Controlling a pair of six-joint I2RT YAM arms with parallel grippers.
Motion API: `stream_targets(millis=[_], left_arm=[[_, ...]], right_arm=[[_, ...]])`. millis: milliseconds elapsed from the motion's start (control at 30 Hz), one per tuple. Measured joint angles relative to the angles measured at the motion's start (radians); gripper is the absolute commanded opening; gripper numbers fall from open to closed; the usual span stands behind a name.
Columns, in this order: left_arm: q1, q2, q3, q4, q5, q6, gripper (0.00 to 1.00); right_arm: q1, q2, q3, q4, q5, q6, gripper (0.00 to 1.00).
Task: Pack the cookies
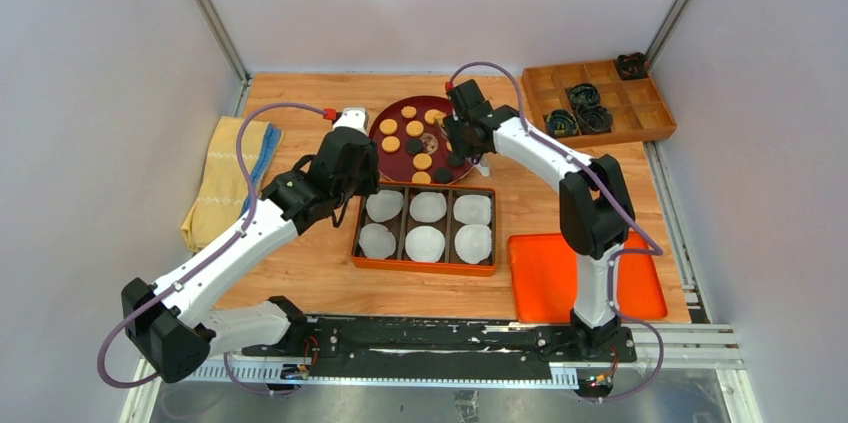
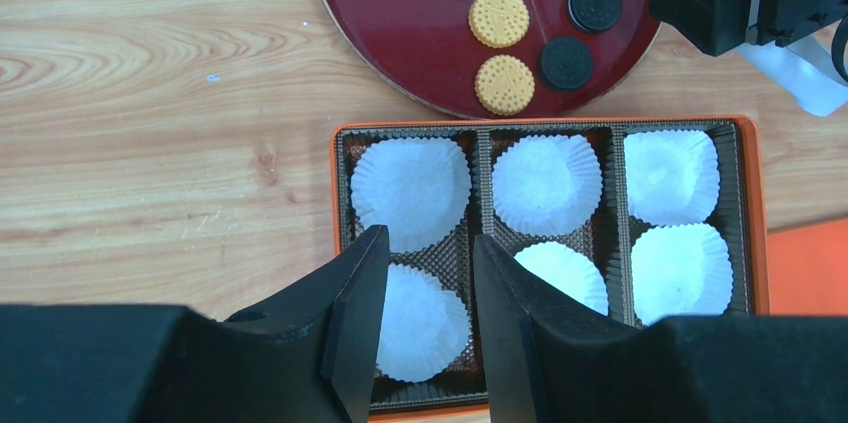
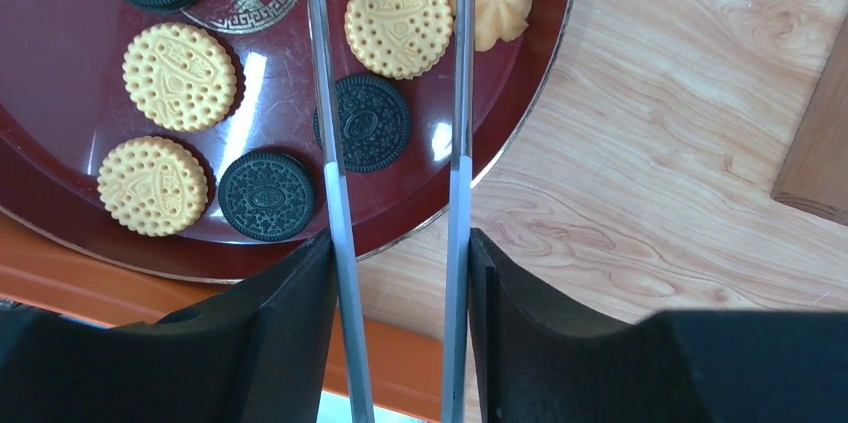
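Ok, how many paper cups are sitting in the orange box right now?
6 cups, all in the box. Far row: left, middle, right. Near row: left, middle, right. None looks hidden.

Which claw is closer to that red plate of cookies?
Right. The right claw hangs over the rim of the red plate, holding tongs above the cookies; the left claw is over the orange box of paper cups.
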State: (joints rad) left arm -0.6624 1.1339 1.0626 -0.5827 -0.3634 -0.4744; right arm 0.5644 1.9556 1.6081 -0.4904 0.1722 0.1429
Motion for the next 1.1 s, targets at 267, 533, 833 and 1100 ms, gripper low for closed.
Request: stream_targets(millis=[267, 533, 833, 1100], left_arm=[[0.0, 0.0, 0.0, 0.001, 0.001, 0.0, 0.43], [0.0, 0.0, 0.0, 0.0, 0.0, 0.003, 0.43], [0.0, 0.0, 0.0, 0.0, 0.001, 0.003, 0.43], [0.0, -0.02, 0.0, 0.0, 0.002, 0.003, 0.42]], right_arm=[[-0.008, 0.057, 0.094, -0.008, -0.013, 0.003, 0.48], [-0.032, 0.117, 0.141, -0.012, -0.058, 0.008, 0.14], [-0.037, 0.062, 0.089, -0.022, -0.13, 0.021, 0.0], [-0.034, -0.132, 0.001, -0.038, -0.175, 0.032, 0.0]])
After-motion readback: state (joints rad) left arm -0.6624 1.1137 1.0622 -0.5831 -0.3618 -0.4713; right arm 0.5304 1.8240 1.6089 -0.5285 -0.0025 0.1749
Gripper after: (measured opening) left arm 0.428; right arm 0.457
